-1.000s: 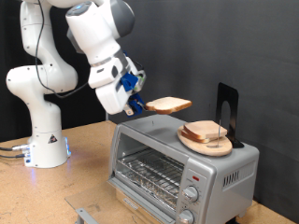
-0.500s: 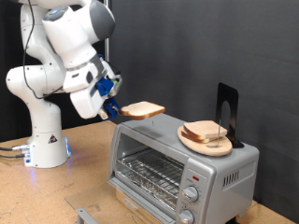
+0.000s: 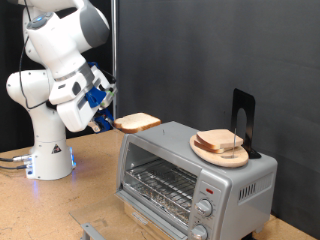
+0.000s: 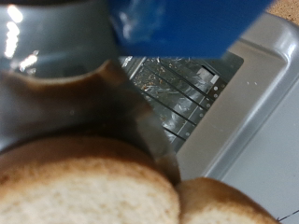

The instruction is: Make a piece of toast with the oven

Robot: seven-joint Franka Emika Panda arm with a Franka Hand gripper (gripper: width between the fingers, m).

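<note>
My gripper (image 3: 108,121) is shut on a metal tool that holds a piece of toast (image 3: 138,122), a pale slice with a tan crust, held flat in the air by one edge. It hangs just past the oven's (image 3: 190,172) upper corner on the exterior view's left. The silver oven stands with its wire rack (image 3: 160,183) showing. In the wrist view the toast (image 4: 89,182) fills the near field, with the oven's rack (image 4: 182,84) beyond it.
A round wooden plate (image 3: 220,149) with more bread slices (image 3: 219,140) lies on top of the oven, beside a black upright stand (image 3: 242,122). The robot's white base (image 3: 48,150) stands on the wooden table (image 3: 60,205) at the exterior view's left.
The arm has swung to the exterior view's left and down, carrying the toast from above the oven's top to beside its left upper corner.
</note>
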